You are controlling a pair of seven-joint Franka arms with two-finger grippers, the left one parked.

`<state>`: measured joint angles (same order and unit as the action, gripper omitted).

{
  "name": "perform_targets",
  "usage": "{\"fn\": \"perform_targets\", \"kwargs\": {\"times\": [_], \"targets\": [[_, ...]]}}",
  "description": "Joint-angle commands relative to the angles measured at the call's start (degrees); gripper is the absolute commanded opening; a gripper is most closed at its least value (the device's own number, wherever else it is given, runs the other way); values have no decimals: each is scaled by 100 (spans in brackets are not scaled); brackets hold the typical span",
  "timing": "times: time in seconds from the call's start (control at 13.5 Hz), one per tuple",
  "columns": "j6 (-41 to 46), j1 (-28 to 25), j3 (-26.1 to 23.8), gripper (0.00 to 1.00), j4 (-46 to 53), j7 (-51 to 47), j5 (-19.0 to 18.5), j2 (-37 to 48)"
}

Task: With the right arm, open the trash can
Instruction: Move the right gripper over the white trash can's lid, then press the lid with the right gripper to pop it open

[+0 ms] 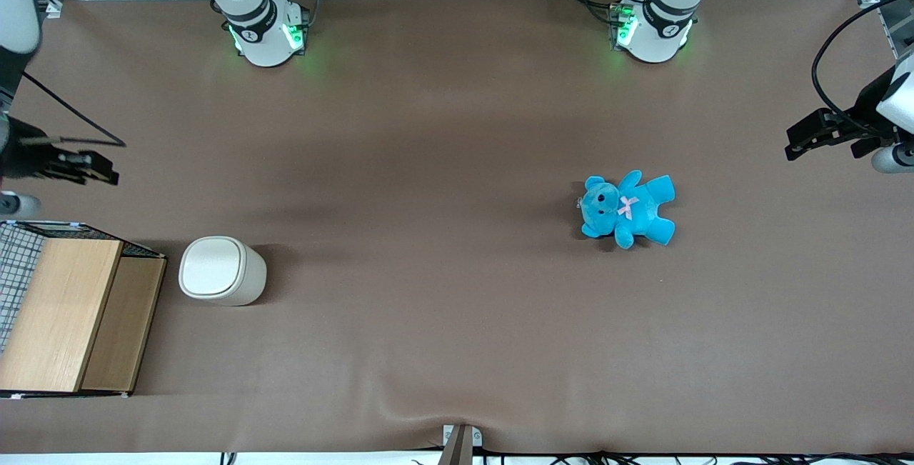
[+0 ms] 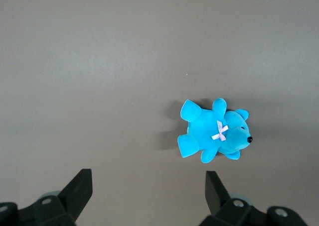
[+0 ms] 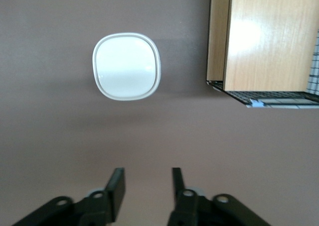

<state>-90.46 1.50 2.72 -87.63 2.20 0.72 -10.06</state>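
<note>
Empty jaws (image 3: 147, 188) slightly apart above trash can (image 3: 126, 66)

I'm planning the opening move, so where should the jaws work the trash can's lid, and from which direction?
Probably from above. The trash can stands upright beside the wooden box, its flat lid closed and facing up with no visible handle. The gripper, jaws open, hangs apart from it, so lowering onto the lid's rim looks best.

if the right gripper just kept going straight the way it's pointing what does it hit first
Most likely bare table. The right gripper, fingers apart and holding nothing, points down at the brown surface. The trash can, lid shut, stands off to one side of that line, beside the wooden box. Depth is uncertain.
</note>
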Motion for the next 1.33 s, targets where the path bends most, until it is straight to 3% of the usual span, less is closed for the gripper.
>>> {"fn": "perform_targets", "kwargs": {"times": [0.0,0.15,0.3,1.26], "targets": [[-243,-27,-8,21,53,-132,-72,-241],[-541,-53,-8,6,62,-132,-81,-469],[-867,-45,-8,1,62,-97,-72,-768],[-2616,-124,-8,0,-299,42,-72,-1902]]}}
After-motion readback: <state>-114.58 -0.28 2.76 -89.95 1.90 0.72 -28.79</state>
